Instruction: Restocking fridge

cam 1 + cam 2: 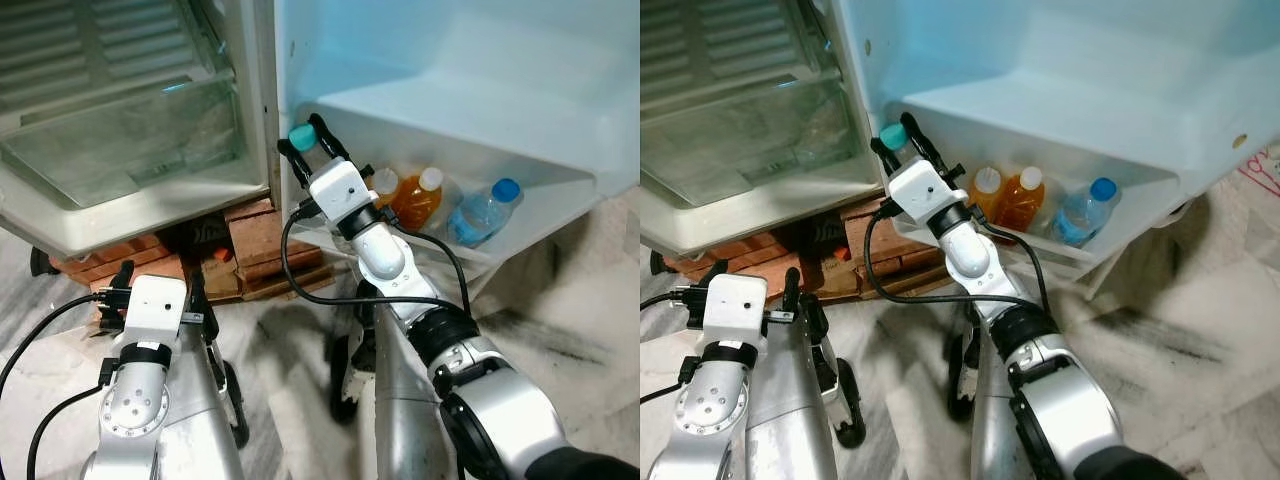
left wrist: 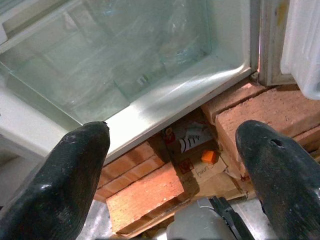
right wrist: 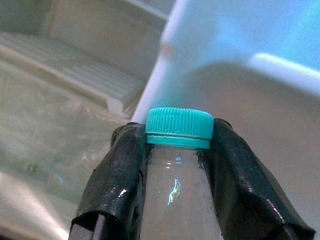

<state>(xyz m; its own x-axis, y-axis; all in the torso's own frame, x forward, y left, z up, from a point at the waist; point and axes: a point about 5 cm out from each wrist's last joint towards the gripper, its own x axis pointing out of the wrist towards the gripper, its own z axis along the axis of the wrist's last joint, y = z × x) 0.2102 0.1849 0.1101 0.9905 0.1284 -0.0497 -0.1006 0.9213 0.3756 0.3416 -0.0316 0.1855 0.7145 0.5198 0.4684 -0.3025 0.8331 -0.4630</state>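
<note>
Bottle [image 3: 177,190] in right gripper's [image 3: 178,150] jaws

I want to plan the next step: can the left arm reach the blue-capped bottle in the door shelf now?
Probably not. The left pincer is low near the bricks, and the right arm holding the teal-capped bottle stands between it and the blue-capped bottle.

Silver arms; white wrist blocks; black cables; black fingers [image 2: 75,175].

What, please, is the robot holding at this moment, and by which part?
The right tool grips a clear plastic bottle with a teal cap at its neck, just below the cap; the left tool holds nothing.
</note>
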